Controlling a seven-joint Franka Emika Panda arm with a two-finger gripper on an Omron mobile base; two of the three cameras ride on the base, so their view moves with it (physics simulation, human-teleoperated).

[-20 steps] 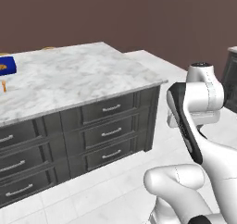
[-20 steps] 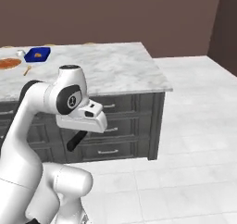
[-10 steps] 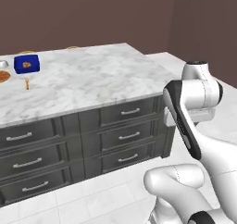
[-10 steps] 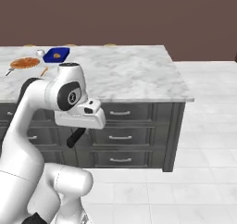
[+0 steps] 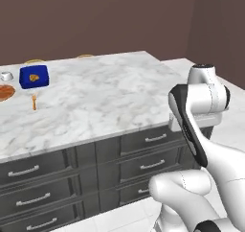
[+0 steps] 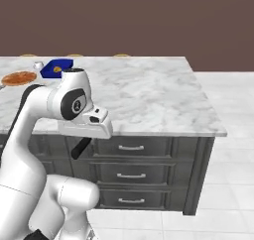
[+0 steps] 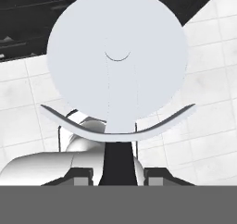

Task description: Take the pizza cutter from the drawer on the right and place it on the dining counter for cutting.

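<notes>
While one gripper [image 7: 118, 174] clamps the one pizza cutter [image 7: 118, 65], the dining counter [image 6: 149, 95] carries one blue box [image 5: 34, 76].

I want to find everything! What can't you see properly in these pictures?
- Left base view: the pizza is cut off by the left edge.
- Left base view: the orange thing beside the blue box is too small to name.
- Right base view: the arm hides the dining counter drawers on the left.
- Hand view: the pizza cutter wheel hides the floor behind it.
</notes>
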